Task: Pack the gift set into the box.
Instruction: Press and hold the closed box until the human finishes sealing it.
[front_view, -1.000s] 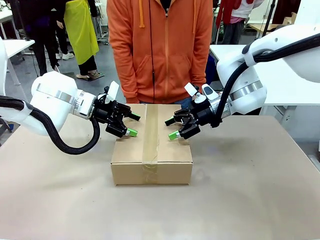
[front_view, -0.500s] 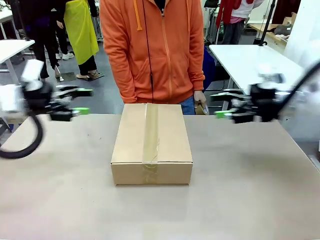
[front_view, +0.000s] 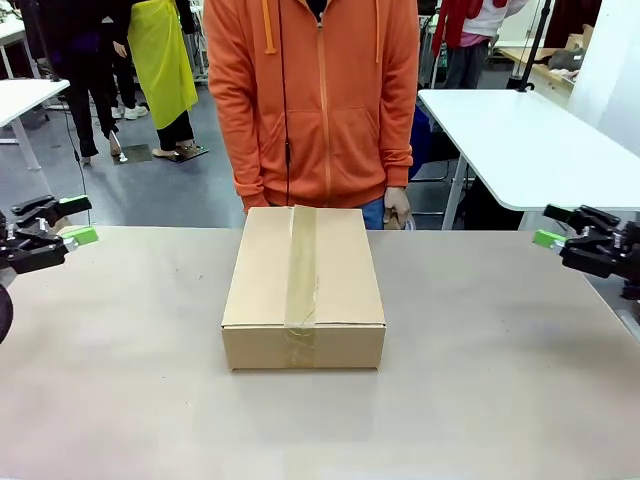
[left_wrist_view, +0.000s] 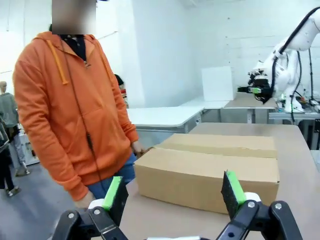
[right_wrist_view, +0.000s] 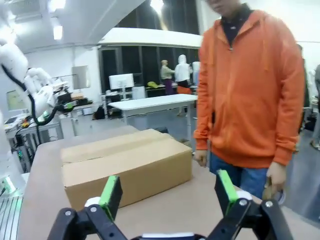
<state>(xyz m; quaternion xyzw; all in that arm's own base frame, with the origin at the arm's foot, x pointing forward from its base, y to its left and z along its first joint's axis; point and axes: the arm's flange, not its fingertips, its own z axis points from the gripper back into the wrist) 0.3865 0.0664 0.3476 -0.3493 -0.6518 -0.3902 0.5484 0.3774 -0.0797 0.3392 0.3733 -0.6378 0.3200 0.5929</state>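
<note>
The box (front_view: 303, 285) is a large brown carton in the middle of the table, flaps closed, with a tape strip (front_view: 300, 262) running along its top seam. My left gripper (front_view: 80, 221) hovers open at the table's far left edge, well away from the carton. At the far right edge, my right gripper (front_view: 550, 225) is also open and holds nothing. In the left wrist view the left gripper (left_wrist_view: 174, 192) faces the box (left_wrist_view: 210, 170) across bare table. From the right wrist, the right gripper (right_wrist_view: 167, 192) points toward the box (right_wrist_view: 125, 165). The gift set is out of view.
A person in an orange hoodie (front_view: 320, 100) stands right behind the box, one hand (front_view: 398, 208) hanging by the far table edge. A white table (front_view: 520, 140) stands behind on the right, another (front_view: 25, 95) at the back left. Bare tabletop (front_view: 480, 380) surrounds the box.
Both grippers have pulled back from just above the box top, outward to the left and right table edges. The box has not moved.
</note>
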